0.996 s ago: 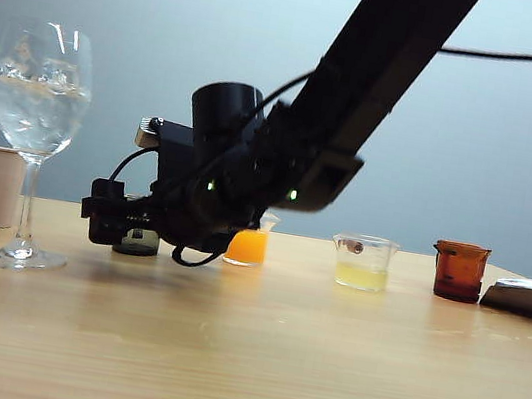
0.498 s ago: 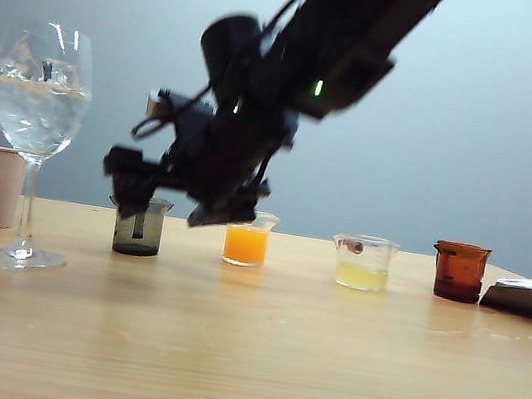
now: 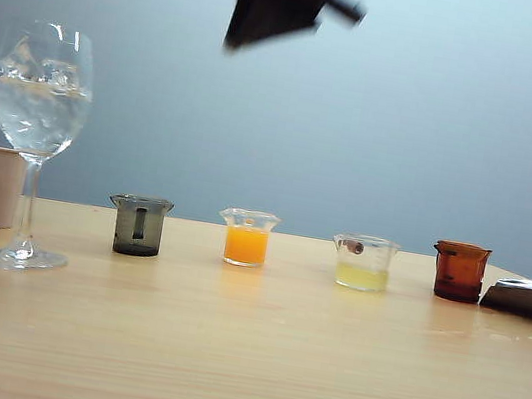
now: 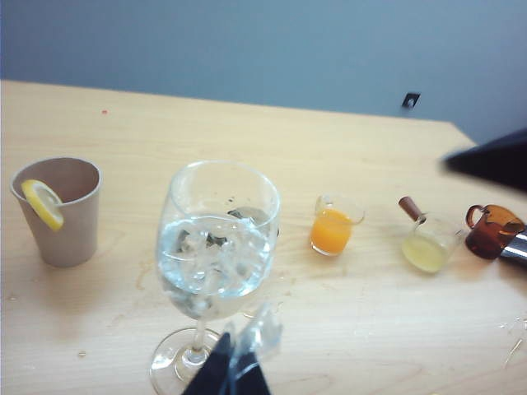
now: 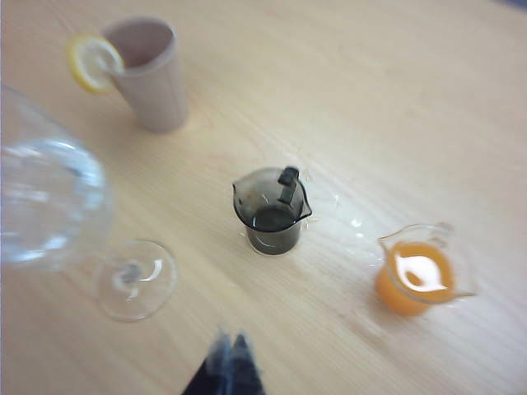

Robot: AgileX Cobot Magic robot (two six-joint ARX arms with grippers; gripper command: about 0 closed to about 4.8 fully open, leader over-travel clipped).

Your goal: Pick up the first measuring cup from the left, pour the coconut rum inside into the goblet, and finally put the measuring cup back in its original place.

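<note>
— What's the setting?
— A light wood-grain table (image 3: 271,362) runs the full width, its surface faintly scuffed, against a plain blue-grey wall (image 3: 440,126).
— And the light?
— Soft, even, brighter toward the wall's upper right.

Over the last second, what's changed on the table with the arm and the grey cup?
The right arm pulled away from the smoky grey measuring cup and rose to the top of the exterior view; its right gripper now looks shut and empty. The cup stands free on the table. The goblet and other beakers stayed put; the left gripper moved slightly.
</note>
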